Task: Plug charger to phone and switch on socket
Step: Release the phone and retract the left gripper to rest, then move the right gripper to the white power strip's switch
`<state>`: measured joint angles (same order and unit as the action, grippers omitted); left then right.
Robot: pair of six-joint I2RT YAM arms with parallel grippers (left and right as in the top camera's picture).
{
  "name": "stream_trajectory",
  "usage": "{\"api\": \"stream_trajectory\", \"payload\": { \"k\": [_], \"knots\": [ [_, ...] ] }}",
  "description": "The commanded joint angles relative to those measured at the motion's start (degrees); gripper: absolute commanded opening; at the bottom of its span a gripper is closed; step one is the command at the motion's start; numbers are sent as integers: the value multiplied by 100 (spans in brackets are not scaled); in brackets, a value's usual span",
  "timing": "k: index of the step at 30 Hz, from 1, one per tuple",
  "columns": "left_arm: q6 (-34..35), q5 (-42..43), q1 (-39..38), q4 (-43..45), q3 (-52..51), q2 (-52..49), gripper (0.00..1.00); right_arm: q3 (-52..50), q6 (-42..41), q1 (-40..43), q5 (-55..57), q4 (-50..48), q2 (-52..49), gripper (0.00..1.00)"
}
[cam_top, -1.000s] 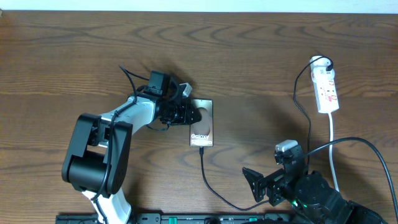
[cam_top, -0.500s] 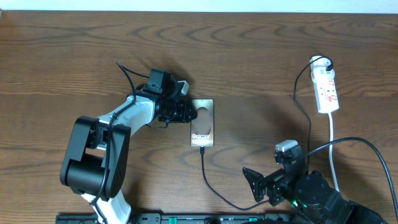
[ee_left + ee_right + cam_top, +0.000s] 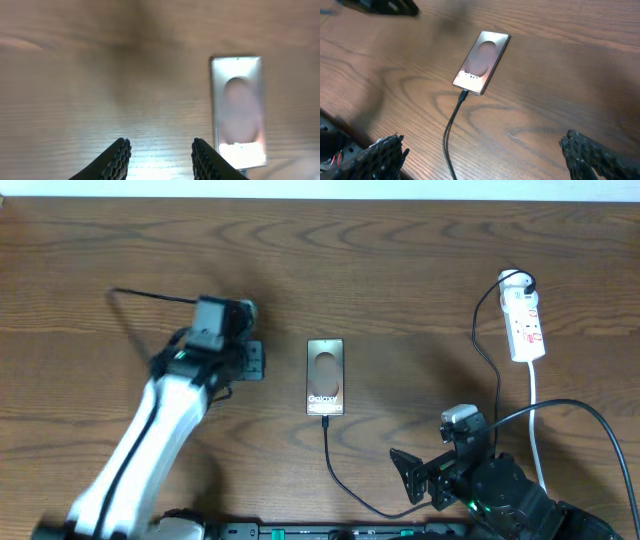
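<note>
The phone (image 3: 325, 376) lies flat mid-bench (image 3: 420, 270), screen up. The charger (image 3: 335, 470) has its tip seated in the phone's near edge, so plugging looks done and the socket (image 3: 526, 325) is what remains. It sits far right, well apart from the phone. The left gripper (image 3: 159, 155) hangs left of the phone, jaws apart and empty. The right gripper (image 3: 405, 477) waits near the bench front, jaws wide apart and holding nothing. That arm is the nearer one, so it should close up, pass above the black cable without snagging it, and press straight down so the light strip does not slide. Exactly where to press is too small to read.
</note>
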<state>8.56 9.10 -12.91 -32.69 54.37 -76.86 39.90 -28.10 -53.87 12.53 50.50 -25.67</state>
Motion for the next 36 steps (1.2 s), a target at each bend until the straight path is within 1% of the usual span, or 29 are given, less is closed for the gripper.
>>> {"api": "stream_trajectory", "payload": {
  "k": [1, 5, 8, 9, 10, 11, 12, 13, 16, 17, 18, 19, 20, 22, 23, 24, 30, 36],
  "knots": [
    [-55, -273, -2, -271, 31, 1311, 42, 37, -63, -33, 306, -116, -24, 99],
    [-55, -278, -2, -616, 31, 2516, 42, 37, -63, -33, 654, -278, -129, 99],
    [-55, -278, -2, -986, 31, 3206, 42, 37, -369, 4, 1255, -313, -306, 97],
    [-48, -308, -2, -1141, 31, 3449, 57, 37, -555, 31, 1453, -313, -376, 96],
    [26, -428, -2, -1307, 31, 3679, 65, 37, -732, 68, 1635, -315, -457, 94],
    [133, -590, -2, -1458, 31, 3869, 80, 37, -866, 105, 1746, -317, -518, 92],
    [275, -789, -2, -1615, 31, 4039, 88, 37, -986, 146, 1836, -326, -581, 89],
    [428, -1008, -2, -1788, 31, 4225, 91, 37, -1095, 203, 1921, -345, -660, 83],
    [595, -1329, -2, -2122, 31, 4627, 93, 70, -1174, 435, 2011, -468, -855, 70],
    [601, -1325, -2, -2124, 31, 4732, 93, 122, -1174, 560, 2011, -466, -909, 61],
    [621, -1327, -2, -2111, 31, 4795, 94, 164, -1174, 651, 2011, -455, -942, 54],
    [619, -1327, -2, -2083, 31, 4872, 94, 247, -1176, 811, 2006, -435, -984, 44],
    [621, -1327, -2, -2059, 31, 4911, 94, 321, -1182, 955, 1993, -402, -1012, 31],
    [619, -1327, -2, -2017, 31, 4935, 94, 551, -1340, 1305, 1993, -227, -1073, 11],
    [616, -1327, -2, -2000, 31, 4927, 94, 675, -1394, 1478, 1991, -125, -1095, 4],
    [616, -1325, -2, -1974, 31, 4924, 98, 957, -1412, 1878, 1991, 98, -1145, 1],
    [638, -1250, -2, -1937, 31, 4924, 98, 1744, -1403, 3005, 1985, 778, -1362, 1],
    [680, -1237, -2, -1893, 31, 4924, 98, 2505, -1318, 4111, 1873, 1604, -1906, 1]
  ]
}}
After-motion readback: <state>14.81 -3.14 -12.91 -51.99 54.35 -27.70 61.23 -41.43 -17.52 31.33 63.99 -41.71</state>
